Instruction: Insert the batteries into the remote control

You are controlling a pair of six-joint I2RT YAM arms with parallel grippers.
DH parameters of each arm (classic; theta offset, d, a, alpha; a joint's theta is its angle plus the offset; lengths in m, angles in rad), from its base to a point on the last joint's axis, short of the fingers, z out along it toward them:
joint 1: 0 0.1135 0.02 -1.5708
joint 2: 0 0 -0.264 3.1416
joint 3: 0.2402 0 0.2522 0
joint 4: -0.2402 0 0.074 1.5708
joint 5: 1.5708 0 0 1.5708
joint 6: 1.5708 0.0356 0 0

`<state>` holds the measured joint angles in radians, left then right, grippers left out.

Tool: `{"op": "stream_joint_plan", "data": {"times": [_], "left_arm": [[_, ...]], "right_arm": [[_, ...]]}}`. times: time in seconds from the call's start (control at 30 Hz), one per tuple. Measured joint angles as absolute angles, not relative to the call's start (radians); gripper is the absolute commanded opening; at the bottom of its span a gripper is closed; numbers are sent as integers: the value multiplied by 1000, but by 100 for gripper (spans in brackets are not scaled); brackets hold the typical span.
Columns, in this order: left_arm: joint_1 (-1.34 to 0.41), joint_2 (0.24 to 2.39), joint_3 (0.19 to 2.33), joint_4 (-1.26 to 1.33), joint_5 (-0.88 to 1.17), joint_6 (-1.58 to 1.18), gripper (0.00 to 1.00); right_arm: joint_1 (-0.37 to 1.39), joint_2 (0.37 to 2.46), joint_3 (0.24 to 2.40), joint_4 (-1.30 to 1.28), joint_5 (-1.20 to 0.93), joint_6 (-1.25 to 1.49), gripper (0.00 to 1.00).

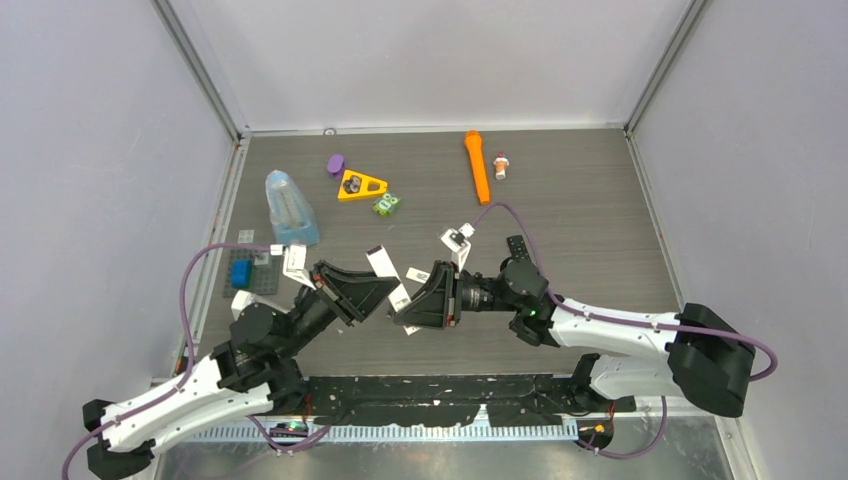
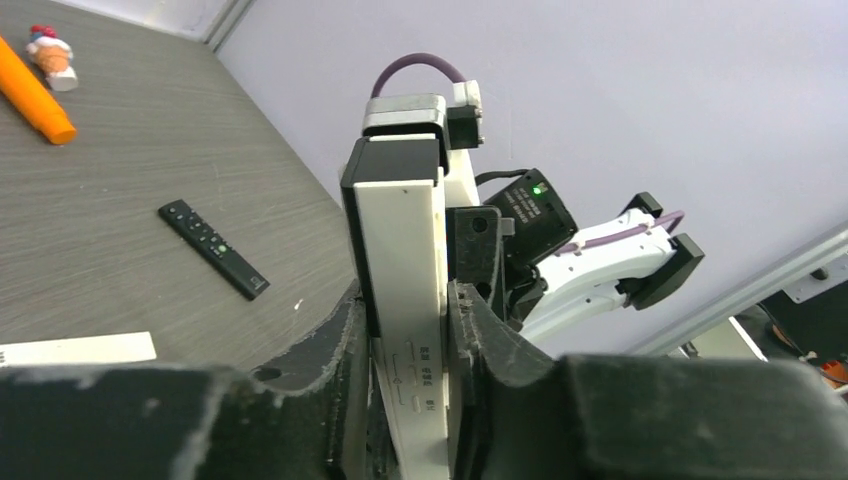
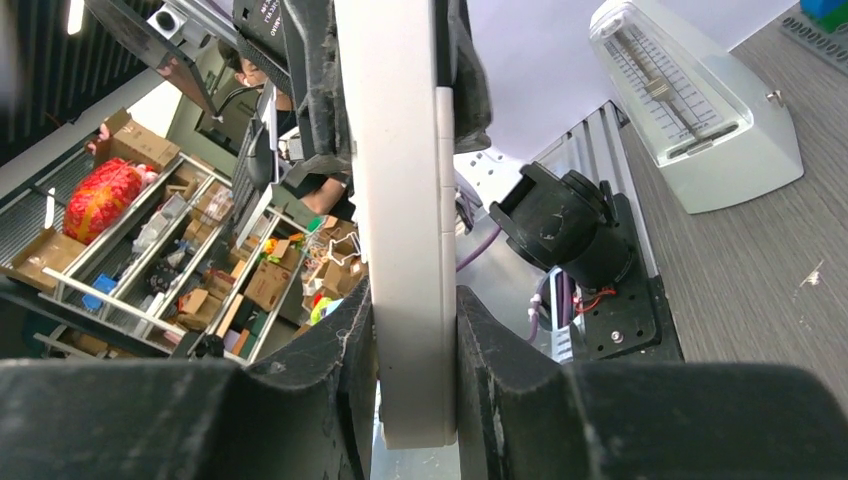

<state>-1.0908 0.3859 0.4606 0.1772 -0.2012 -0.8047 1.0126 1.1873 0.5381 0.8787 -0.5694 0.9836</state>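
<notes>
**Slim white-silver rectangular remote control [image 2: 400, 250] held up between both arms**
The left gripper [image 2: 408, 305] and right gripper [image 3: 415, 310] each clamp one end above the grey wood-grain bench [image 2: 150, 150]. It looks light, stiff and smooth, so probably slippery; pinching the long narrow sides seems best.

Robotics lab, boxed-in test cell. Two robot arms, left arm [image 1: 190, 400] and right arm [image 1: 620, 335], are bolted to a black rail [image 1: 450, 385] at the near edge of a grey wood-grain table [image 1: 600, 220]. Plain pale walls [image 1: 100, 150] and metal frame posts [image 1: 200, 65] close the table in on three sides. A purple cable [image 1: 184, 300] loops off the left arm. Mixed props on the table: orange flashlight [image 1: 477, 165], metronome [image 1: 290, 208], yellow triangle toy [image 1: 361, 186]. Right wrist view looks past the cell: storage shelves [image 3: 110, 300] crammed with cardboard boxes [image 3: 128, 143] and a red bag [image 3: 98, 195].
</notes>
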Motion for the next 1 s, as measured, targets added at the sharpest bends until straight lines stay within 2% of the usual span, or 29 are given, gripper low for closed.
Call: {"op": "stream_joint_plan", "data": {"times": [0.03,0.07,0.1,0.13,0.17,0.23,0.27,0.33,0.47,0.6,0.67,0.73,1.0], "left_arm": [[-1091,382,459,179,-199,-812,1],[-1092,380,459,180,-199,-813,0],[-1092,377,459,176,-197,-811,0],[-1092,374,460,167,-198,-809,0],[-1092,371,460,156,-195,-805,0],[-1092,359,463,114,-204,-779,0],[-1094,349,464,87,-217,-762,0],[-1093,325,469,25,-259,-720,0],[-1094,275,485,-104,-414,-617,0],[-1093,258,490,-179,-570,-513,0],[-1093,261,490,-207,-622,-478,0],[-1093,268,490,-216,-654,-457,0],[-1093,314,490,-239,-725,-437,0]], "right_arm": [[1013,1190,537,890,-571,987,21],[1013,1193,537,899,-574,989,28],[1014,1193,537,899,-573,994,49],[1015,1193,536,897,-574,996,61],[1015,1193,535,893,-567,999,80],[1014,1191,527,878,-557,1011,96],[1014,1184,524,863,-547,1007,100],[1012,1149,520,791,-510,981,96],[1012,1015,519,587,-383,900,98],[1013,934,541,340,-187,815,79],[1013,973,592,192,-92,789,73],[1016,1046,650,70,-14,783,71],[1071,1380,809,-295,253,835,70]]}}
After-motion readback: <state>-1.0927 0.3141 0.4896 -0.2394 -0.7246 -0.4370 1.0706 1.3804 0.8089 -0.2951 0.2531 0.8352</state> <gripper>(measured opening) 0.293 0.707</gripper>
